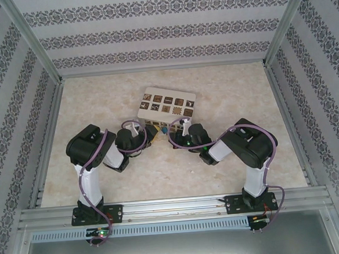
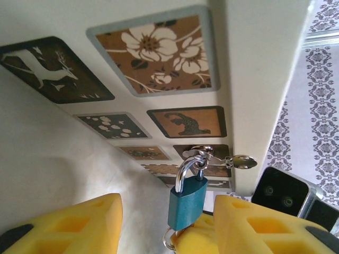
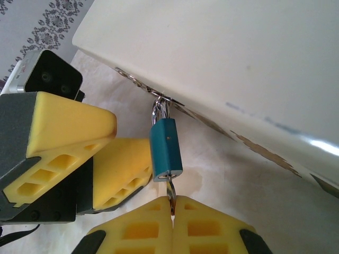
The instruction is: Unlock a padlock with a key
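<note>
The small blue padlock [image 2: 187, 203] hangs by its silver shackle [image 2: 186, 170] from a metal hasp [image 2: 212, 156] on the white box's edge. My left gripper [image 2: 167, 210] is open, with a yellow finger on each side of the lock and not touching it. In the right wrist view, the padlock [image 3: 165, 149] points its keyhole end down at my right gripper [image 3: 172, 203]. That gripper is shut on a key [image 3: 170, 194], whose blade enters the keyhole. A key ring [image 2: 168, 241] shows below the lock. The left gripper's fingers [image 3: 124, 169] stand just left of the lock.
The white box [image 1: 168, 105] with dark patterned squares lies mid-table, right behind both grippers [image 1: 165, 132]. It looms close to the right wrist. Patterned walls and metal rails [image 1: 163, 206] enclose the beige tabletop.
</note>
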Action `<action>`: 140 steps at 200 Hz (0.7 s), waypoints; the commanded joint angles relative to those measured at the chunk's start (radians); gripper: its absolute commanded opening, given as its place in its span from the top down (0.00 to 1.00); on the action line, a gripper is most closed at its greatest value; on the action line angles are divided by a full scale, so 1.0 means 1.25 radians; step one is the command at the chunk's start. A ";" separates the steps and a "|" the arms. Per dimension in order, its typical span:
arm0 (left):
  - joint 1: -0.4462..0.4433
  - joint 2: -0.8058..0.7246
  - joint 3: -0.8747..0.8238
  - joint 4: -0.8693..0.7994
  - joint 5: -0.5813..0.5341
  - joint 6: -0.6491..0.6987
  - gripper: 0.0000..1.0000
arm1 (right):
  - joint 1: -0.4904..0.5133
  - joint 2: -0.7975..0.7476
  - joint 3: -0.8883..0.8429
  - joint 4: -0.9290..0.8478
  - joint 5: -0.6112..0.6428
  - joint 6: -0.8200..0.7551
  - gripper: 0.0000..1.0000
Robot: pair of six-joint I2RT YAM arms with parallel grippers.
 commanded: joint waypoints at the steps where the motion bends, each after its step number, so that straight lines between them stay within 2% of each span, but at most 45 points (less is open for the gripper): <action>1: -0.001 0.018 0.021 0.047 0.016 -0.029 0.52 | 0.009 -0.023 0.000 0.015 -0.018 0.026 1.00; 140: -0.022 0.055 0.071 0.047 0.029 -0.061 0.55 | 0.020 -0.025 0.005 0.010 -0.038 0.084 1.00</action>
